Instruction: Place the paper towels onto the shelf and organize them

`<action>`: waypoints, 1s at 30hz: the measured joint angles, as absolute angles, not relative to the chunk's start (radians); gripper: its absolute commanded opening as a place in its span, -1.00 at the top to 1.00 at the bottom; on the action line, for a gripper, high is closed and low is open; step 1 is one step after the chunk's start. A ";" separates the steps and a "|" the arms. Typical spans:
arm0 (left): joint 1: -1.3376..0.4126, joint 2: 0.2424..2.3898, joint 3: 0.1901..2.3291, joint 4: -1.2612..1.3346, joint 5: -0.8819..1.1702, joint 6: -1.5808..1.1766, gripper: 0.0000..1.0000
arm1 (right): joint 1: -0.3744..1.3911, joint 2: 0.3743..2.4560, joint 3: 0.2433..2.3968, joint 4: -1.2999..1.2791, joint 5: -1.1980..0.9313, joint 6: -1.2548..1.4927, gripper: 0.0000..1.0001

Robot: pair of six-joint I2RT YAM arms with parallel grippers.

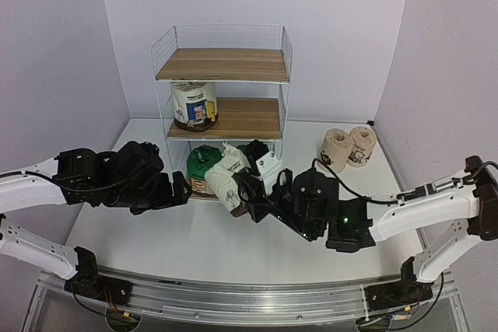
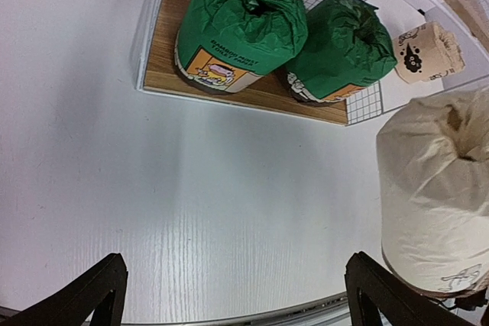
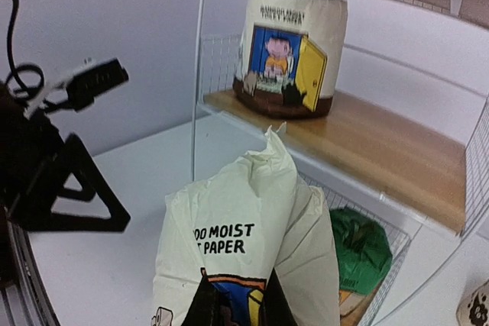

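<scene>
roll pair [image 2: 241, 28] on shelf [image 1: 226, 64] bottom, single roll [image 1: 194, 104] above (middle tier)

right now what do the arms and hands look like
The left arm and right arm have white tubular links and black joints. The left hand and right hand have black fingers. A black cable loops over the right arm near a green light.

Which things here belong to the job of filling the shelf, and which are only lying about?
Job:
shelf
green roll
second green roll
shelved white roll
held white roll, in right claw
tan roll
second tan roll

Not the job (nothing loose):
table
rail
</scene>
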State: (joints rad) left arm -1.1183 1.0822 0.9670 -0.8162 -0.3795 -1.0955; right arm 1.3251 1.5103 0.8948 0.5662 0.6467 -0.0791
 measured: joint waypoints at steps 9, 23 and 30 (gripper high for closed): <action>-1.118 1.034 0.925 -0.652 -0.326 -0.995 -0.99 | 1.325 1.525 1.018 0.867 0.632 -0.361 1.00; -1.118 1.152 0.925 -0.408 -0.183 -0.888 -0.99 | 1.325 1.744 1.123 1.220 0.650 -0.677 1.00; -1.118 1.163 0.918 -0.301 -0.160 -0.916 -0.99 | 1.314 1.800 1.154 1.238 0.670 -0.699 1.00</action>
State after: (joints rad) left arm -1.1178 1.1627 0.9179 -0.3007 -0.1599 -0.9164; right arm 1.3144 1.8001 1.1539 1.2384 0.6700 -0.6988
